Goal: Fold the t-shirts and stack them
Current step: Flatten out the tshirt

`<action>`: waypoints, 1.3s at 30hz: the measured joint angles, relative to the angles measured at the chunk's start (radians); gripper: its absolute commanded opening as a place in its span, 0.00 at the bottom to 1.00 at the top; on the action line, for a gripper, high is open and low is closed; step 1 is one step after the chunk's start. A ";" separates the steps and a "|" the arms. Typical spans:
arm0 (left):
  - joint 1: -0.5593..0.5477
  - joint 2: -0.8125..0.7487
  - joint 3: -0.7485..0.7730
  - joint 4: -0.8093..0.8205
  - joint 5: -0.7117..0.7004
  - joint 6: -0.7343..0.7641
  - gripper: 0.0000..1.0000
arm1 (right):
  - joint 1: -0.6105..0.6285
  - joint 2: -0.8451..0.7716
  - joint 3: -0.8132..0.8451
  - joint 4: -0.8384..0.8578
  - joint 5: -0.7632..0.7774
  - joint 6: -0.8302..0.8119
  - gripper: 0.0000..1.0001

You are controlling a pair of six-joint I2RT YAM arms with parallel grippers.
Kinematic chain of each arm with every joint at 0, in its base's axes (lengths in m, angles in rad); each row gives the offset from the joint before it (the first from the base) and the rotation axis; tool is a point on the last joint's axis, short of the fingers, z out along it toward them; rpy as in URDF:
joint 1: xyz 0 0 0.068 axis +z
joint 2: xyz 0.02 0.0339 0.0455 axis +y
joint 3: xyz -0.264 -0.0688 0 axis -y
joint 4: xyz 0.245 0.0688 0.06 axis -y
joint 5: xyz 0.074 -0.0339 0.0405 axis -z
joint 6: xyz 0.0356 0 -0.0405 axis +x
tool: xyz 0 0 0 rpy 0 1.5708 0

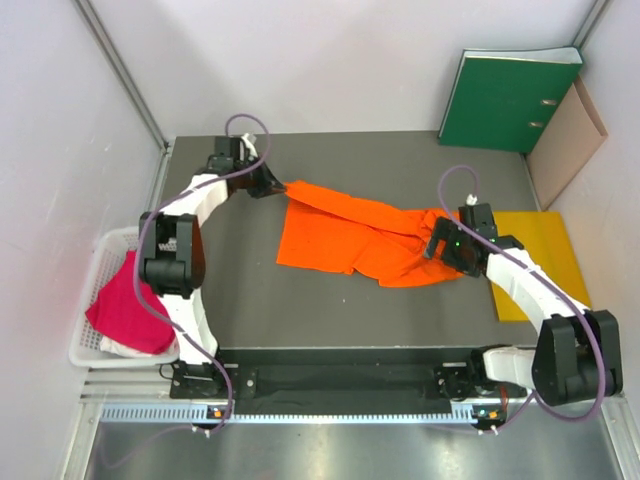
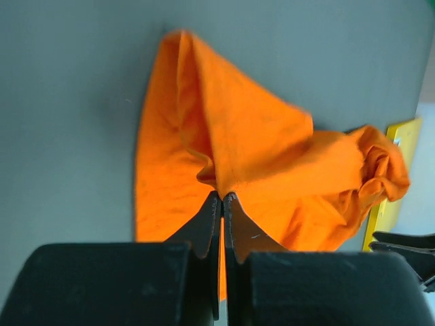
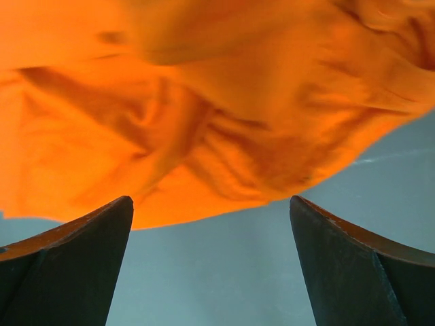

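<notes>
The orange t-shirt [image 1: 350,235] lies crumpled across the middle of the table. My left gripper [image 1: 280,187] is shut on its far left corner; the left wrist view shows the cloth [image 2: 231,156] pinched at my fingertips [image 2: 223,197] and pulled into a ridge. My right gripper [image 1: 437,243] is open over the bunched right end of the shirt, with the cloth [image 3: 204,109] just ahead of the spread fingers [image 3: 102,231] and nothing between them. The magenta-pink t-shirt [image 1: 125,310] lies in the white basket at the left.
The white mesh basket [image 1: 105,250] stands off the table's left edge. A yellow envelope [image 1: 530,260] lies at the right edge under my right arm. A green binder [image 1: 505,100] and a brown folder [image 1: 565,140] lean at the back right.
</notes>
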 measured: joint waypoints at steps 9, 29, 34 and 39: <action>0.096 -0.056 0.000 -0.025 -0.010 0.020 0.00 | -0.051 0.041 -0.013 0.106 -0.025 0.000 0.95; 0.094 -0.056 -0.024 -0.043 0.009 0.043 0.00 | -0.050 0.317 0.076 0.306 -0.063 -0.014 0.29; 0.093 -0.056 -0.025 -0.057 0.009 0.047 0.00 | -0.048 0.343 0.104 0.329 -0.062 -0.014 0.00; 0.094 -0.056 -0.025 -0.069 0.009 0.058 0.00 | -0.042 0.356 0.112 0.333 -0.061 -0.016 0.00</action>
